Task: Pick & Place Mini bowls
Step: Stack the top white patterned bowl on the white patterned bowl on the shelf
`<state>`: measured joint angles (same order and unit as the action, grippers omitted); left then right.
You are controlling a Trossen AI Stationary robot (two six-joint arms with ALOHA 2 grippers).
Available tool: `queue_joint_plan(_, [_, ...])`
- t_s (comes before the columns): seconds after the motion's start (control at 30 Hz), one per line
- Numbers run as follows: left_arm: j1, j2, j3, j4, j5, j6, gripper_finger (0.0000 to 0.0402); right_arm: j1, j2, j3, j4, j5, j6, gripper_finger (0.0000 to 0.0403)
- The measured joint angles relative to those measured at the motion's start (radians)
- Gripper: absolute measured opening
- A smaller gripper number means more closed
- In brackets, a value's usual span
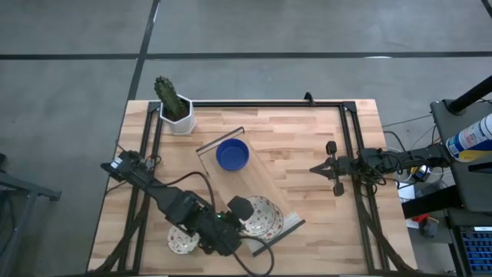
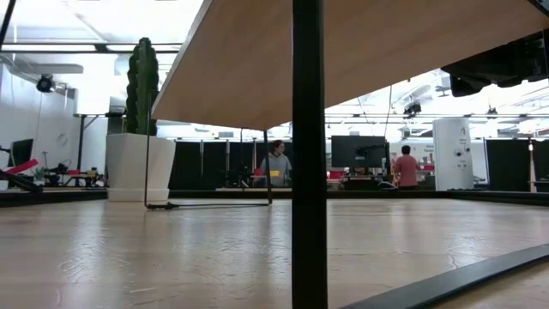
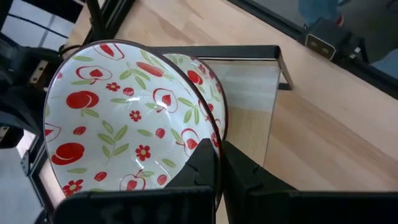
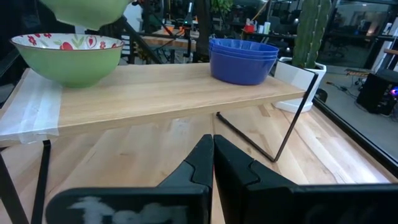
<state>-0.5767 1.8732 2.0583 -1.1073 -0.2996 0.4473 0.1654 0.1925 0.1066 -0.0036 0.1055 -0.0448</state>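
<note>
Left gripper (image 1: pixel 240 209): pressed together on the rim of a floral bowl (image 3: pixel 124 118), pinching it at the edge. Held tilted over the near end of the shelf (image 1: pixel 270 185), directly above a second floral bowl (image 3: pixel 200 74) sitting on the board. Hard to tell whether the two touch.

Right gripper (image 1: pixel 314 168): fingers pressed together on nothing, hanging over the table's (image 1: pixel 307 131) right side, well apart from the bowls.

Shelf, far end: stack of blue bowls (image 1: pixel 232 155), nested one inside another, nothing in the top one. Shelf, near end: the second floral bowl, upright, nothing in it.

Third floral bowl (image 1: pixel 182 240) down on the table beside the shelf, partly hidden under the left arm.

Look of the floral bowls: cream-white glossy inside, red fruit and small flowers, green leaves, thin dark rim; pale green outside, as seen from the right wrist view.

Cactus pot (image 1: pixel 178 117) at the far left corner, holding one green cactus.
</note>
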Motion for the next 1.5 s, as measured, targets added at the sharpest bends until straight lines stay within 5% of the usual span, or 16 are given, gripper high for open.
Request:
queue_joint_plan(0.6, [0.048, 0.025, -0.001, 0.035, 0.101, 0.077, 0.0004, 0.0, 0.0, 0.0, 0.001, 0.0, 0.0, 0.0008])
queue_joint_plan(1.5, [0.073, 0.069, -0.002, 0.016, 0.091, 0.098, 0.0026, 0.0, 0.0, 0.0, 0.001, 0.0, 0.0, 0.0008])
